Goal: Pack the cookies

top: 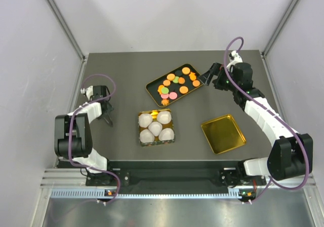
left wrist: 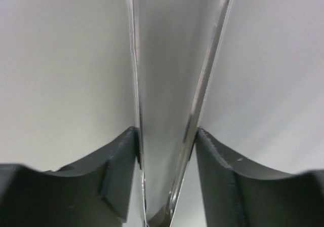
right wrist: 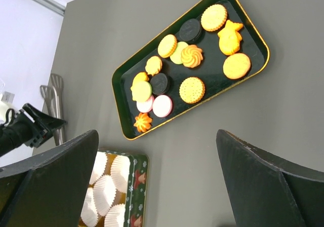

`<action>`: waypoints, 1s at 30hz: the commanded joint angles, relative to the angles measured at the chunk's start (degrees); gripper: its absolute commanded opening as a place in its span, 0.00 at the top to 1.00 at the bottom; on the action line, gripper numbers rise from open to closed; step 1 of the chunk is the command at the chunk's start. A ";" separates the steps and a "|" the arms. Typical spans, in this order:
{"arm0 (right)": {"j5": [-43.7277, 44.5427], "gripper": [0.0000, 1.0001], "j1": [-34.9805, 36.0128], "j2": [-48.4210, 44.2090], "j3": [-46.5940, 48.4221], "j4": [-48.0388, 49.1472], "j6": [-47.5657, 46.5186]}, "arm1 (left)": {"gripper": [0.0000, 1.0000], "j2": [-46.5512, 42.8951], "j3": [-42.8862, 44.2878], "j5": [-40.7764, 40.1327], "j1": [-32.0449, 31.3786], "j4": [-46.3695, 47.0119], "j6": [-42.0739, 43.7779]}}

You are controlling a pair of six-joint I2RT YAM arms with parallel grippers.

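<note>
In the top view the cookies (top: 175, 80) lie on the black tray (top: 152, 88), whose long side runs from 8 to 2 o'clock. My right gripper (top: 206, 78), jaws wide apart and empty, stands just beside its 3 o'clock corner, so this arm is nearer. My left gripper (top: 107, 116) is well apart, at 8 o'clock from them, with its fingers on both sides of the tongs (right wrist: 56, 85); I cannot tell if they clamp.

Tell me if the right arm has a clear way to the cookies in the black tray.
Probably yes: the right gripper hangs open just beside the black tray, and nothing lies between it and the cookies.
</note>
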 commanded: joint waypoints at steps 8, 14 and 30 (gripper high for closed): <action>-2.54 0.00 0.67 -0.01 1.19 2.28 0.04 | 0.57 -14.41 7.15 6.96 -3.41 -11.20 4.51; -3.68 0.00 0.58 0.26 1.10 2.54 0.39 | 0.54 -20.13 11.28 8.19 -7.54 -18.23 6.54; -4.39 0.00 0.67 0.96 1.01 2.54 0.57 | 0.54 -18.48 26.56 3.88 -30.03 -28.26 6.89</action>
